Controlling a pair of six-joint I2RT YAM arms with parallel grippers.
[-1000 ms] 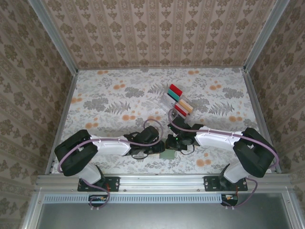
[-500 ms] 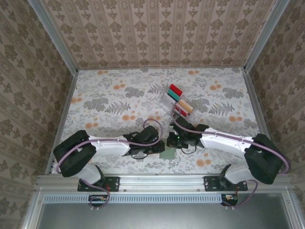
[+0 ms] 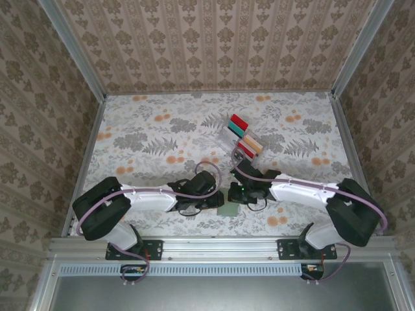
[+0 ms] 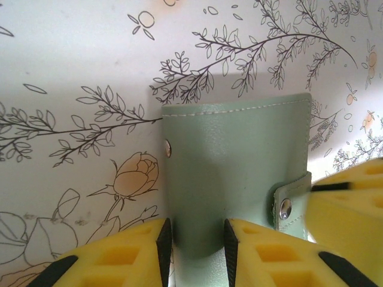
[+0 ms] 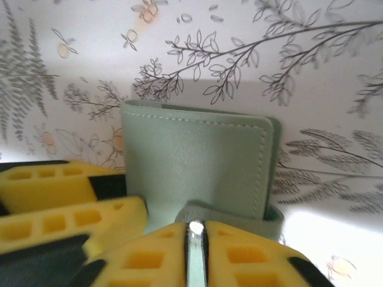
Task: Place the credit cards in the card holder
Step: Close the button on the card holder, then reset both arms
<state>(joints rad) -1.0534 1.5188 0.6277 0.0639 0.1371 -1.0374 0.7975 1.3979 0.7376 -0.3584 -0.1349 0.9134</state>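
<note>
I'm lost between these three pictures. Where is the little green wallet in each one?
Top view: the card holder is a small green square, low centre.
Left wrist view: the card holder is large, mid-picture, running down to the bottom edge.
Right wrist view: the card holder sits in the centre, broad face towards the camera.
Shared landmark: the floral table cover beneath it. Both wrist views also show its snap strap.
</note>
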